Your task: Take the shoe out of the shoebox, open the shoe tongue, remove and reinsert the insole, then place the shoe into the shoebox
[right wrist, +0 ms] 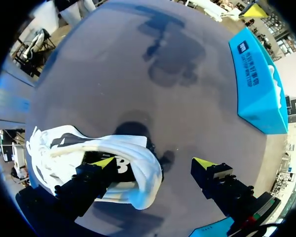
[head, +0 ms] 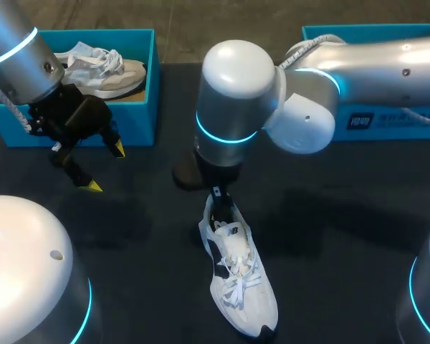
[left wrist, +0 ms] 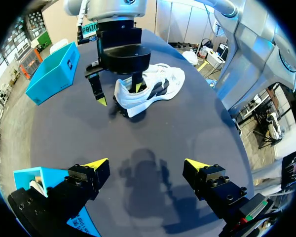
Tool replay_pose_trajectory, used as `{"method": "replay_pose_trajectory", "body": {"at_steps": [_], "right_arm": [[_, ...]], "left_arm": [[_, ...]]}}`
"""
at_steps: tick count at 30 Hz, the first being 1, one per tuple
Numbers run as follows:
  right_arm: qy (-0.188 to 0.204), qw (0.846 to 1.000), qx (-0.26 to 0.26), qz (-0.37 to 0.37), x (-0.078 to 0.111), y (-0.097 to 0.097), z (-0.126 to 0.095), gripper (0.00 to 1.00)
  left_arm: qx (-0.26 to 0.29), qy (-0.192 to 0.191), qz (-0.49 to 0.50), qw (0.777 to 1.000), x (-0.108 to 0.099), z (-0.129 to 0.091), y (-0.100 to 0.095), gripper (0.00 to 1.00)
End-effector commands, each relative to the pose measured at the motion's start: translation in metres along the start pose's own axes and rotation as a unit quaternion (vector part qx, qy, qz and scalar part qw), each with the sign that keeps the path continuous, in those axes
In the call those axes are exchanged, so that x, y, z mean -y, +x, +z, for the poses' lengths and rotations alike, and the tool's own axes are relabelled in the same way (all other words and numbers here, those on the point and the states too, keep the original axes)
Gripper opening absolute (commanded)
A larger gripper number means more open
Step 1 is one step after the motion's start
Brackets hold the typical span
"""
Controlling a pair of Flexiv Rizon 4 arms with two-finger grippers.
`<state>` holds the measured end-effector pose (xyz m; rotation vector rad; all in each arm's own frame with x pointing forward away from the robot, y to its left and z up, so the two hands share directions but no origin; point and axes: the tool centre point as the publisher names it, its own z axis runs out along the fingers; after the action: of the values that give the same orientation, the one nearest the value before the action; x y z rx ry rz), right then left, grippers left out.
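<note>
A white shoe [head: 238,281] with dark side panels and white laces lies on the dark table [head: 344,236], toe toward the front edge. My right arm reaches in to the middle. Its gripper [right wrist: 155,163] stands open at the shoe's [right wrist: 79,148] heel, with one finger inside the shoe opening and the other outside behind the heel. In the left wrist view the same gripper [left wrist: 119,94] straddles the heel of the shoe [left wrist: 155,84]. My left gripper [head: 106,167] hangs open and holds nothing, just in front of the blue shoebox [head: 140,86] at the back left.
That shoebox holds a second pale shoe [head: 104,68]. Another blue box [head: 387,118] stands at the back right, partly hidden behind my right arm. Two white rounded arm bases [head: 21,265] fill the front corners.
</note>
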<state>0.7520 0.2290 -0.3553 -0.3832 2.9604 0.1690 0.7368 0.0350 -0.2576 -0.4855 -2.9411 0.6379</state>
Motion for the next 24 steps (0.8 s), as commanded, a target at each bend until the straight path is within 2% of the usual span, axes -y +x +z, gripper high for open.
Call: {"method": "replay_pose_trajectory", "body": {"at_steps": [1, 13, 24], "right_arm": [[-0.004, 1.000, -0.004, 0.001, 0.001, -0.003, 0.009, 1.00], [-0.008, 1.000, -0.005, 0.000, 0.009, -0.011, 0.022, 1.00], [0.013, 1.000, -0.015, -0.007, 0.012, -0.011, 0.031, 1.00]], "left_arm": [[0.000, -0.001, 0.000, 1.000, 0.000, 0.000, 0.001, 1.00], [0.000, -0.001, 0.000, 1.000, 0.000, 0.000, 0.001, 1.00], [0.000, -0.001, 0.000, 1.000, 0.000, 0.000, 0.001, 1.00]]}}
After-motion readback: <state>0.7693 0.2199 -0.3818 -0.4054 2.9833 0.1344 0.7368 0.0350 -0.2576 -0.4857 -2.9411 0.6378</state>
